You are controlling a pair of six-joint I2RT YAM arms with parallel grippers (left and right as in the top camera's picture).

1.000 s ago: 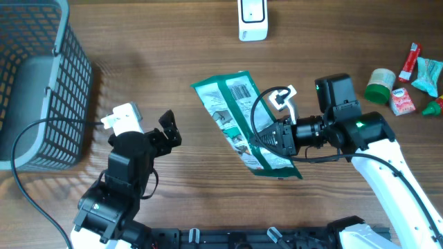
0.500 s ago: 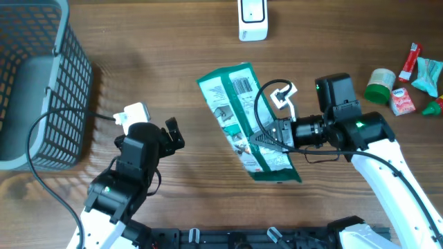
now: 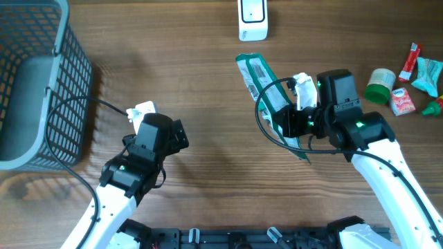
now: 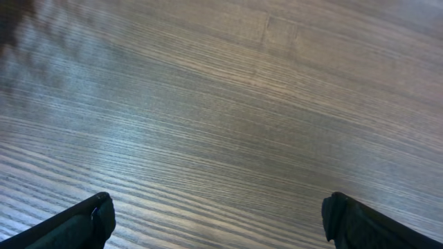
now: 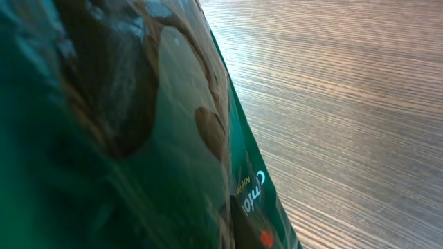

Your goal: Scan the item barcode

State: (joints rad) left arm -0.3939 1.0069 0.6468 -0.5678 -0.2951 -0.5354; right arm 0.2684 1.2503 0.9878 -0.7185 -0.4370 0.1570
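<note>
At the right gripper's (image 3: pixel 282 122) fingertips: green snack packet (image 3: pixel 255 75), clamped, turned edge-on, top end beyond the fingers, near white scanner (image 3: pixel 252 19). Left gripper (image 4: pixel 218 216): fingers wide apart above wooden table (image 4: pixel 221 104), holding nothing.

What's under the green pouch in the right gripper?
Only bare wooden table shows beside the green pouch, which the right gripper holds tilted on edge. The strip directly beneath is covered by the pouch and gripper, so I cannot see it.
</note>
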